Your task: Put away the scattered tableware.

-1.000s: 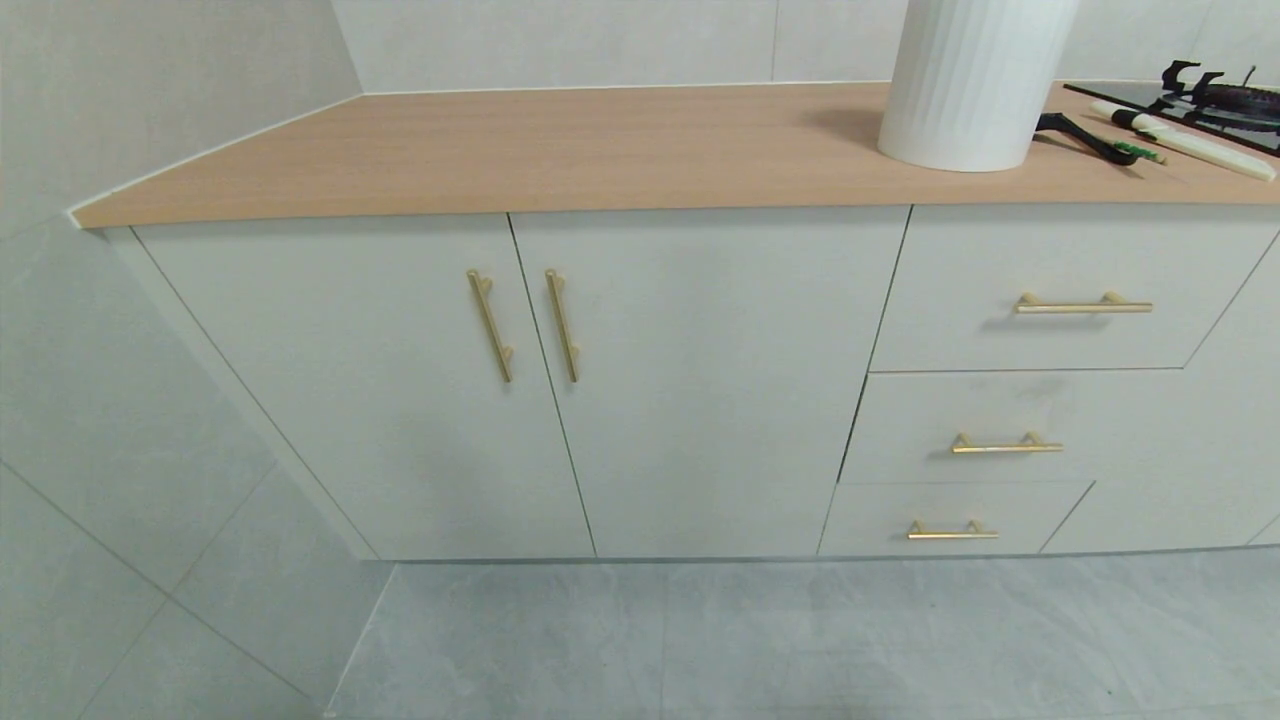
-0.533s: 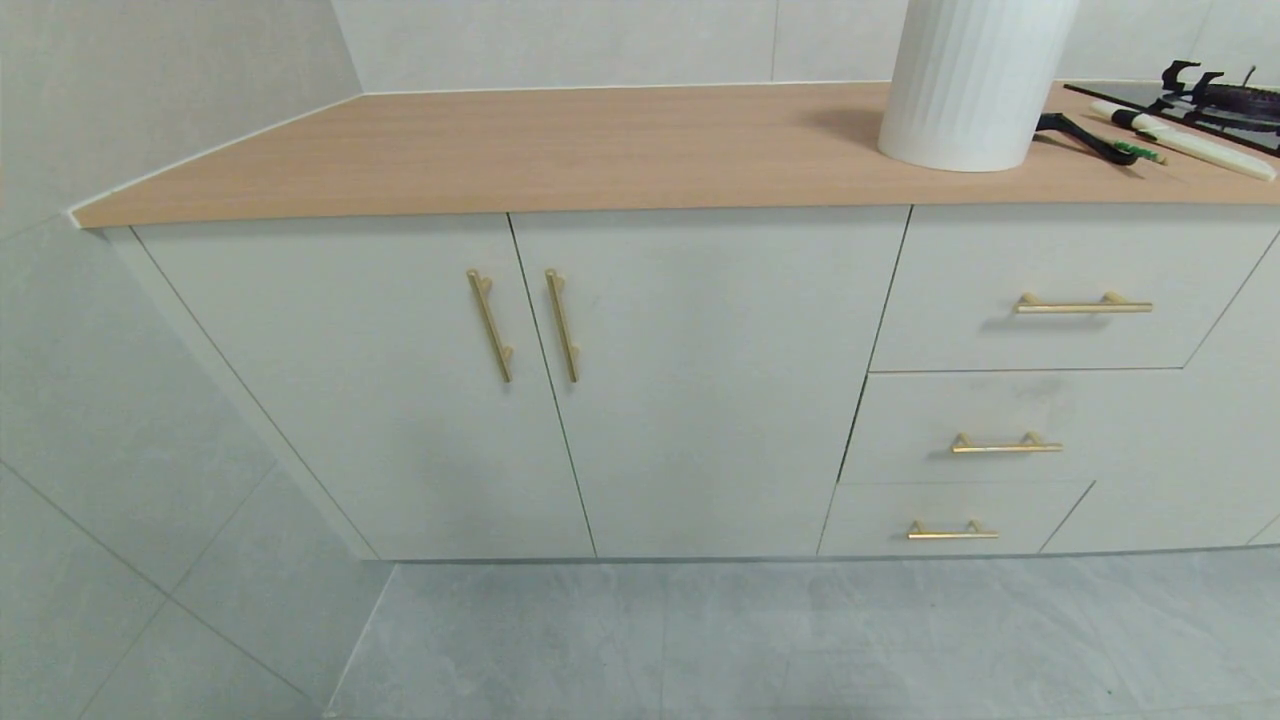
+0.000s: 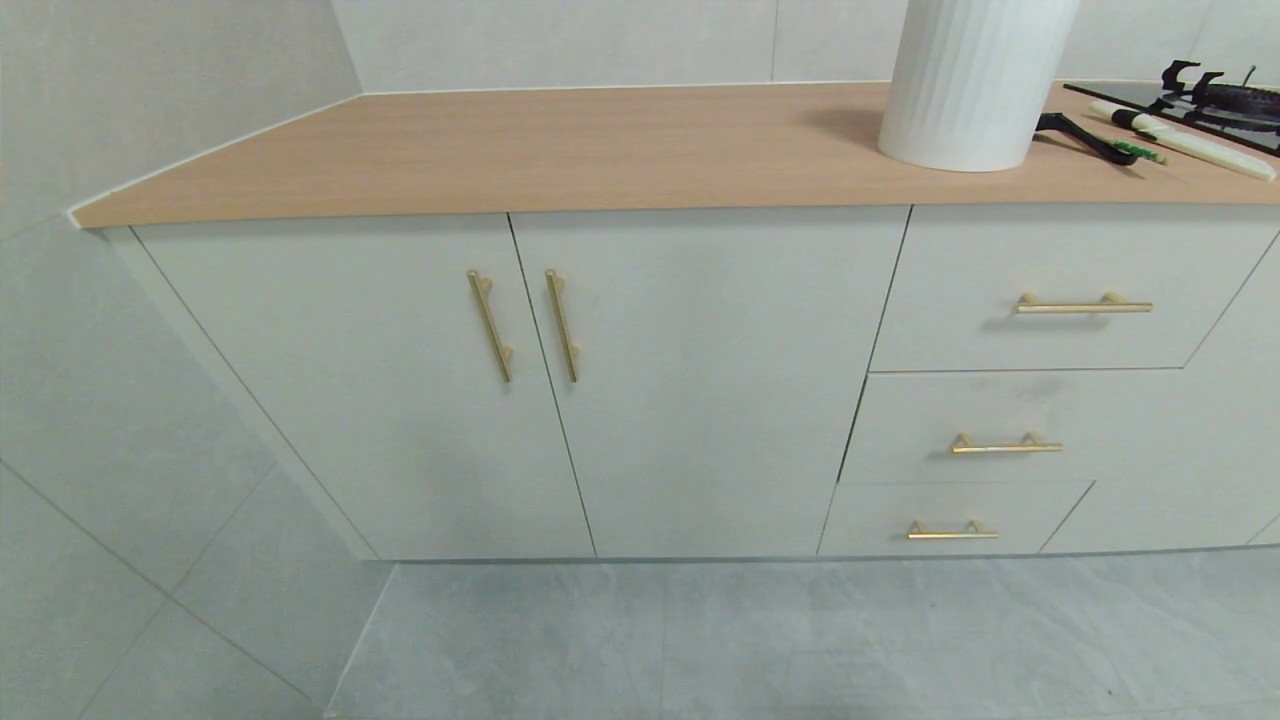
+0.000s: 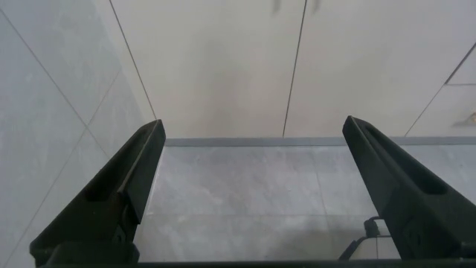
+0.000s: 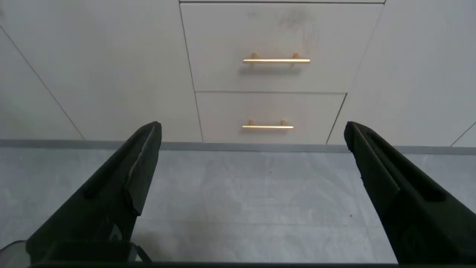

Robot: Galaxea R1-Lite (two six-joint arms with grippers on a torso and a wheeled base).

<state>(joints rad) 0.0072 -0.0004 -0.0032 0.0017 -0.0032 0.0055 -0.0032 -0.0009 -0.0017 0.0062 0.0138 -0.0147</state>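
On the counter (image 3: 500,150), at its right end, a black utensil (image 3: 1085,135) and a white-handled utensil (image 3: 1195,142) lie just beside a white ribbed vessel (image 3: 975,80). Below, two doors (image 3: 400,400) and three drawers (image 3: 1000,420) are shut. Left gripper (image 4: 253,128): jaws spread wide, empty, low over the floor (image 4: 238,186) before the doors. Right gripper (image 5: 253,130): jaws wide, empty, facing the drawers.

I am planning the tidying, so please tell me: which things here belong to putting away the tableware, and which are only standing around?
For the job:
- black-handled utensil and long white utensil, both lying on the countertop
- drawers, a likely place for them

Only standing around:
- white ribbed container (purpose unclear)
- stove grate
- cabinet doors
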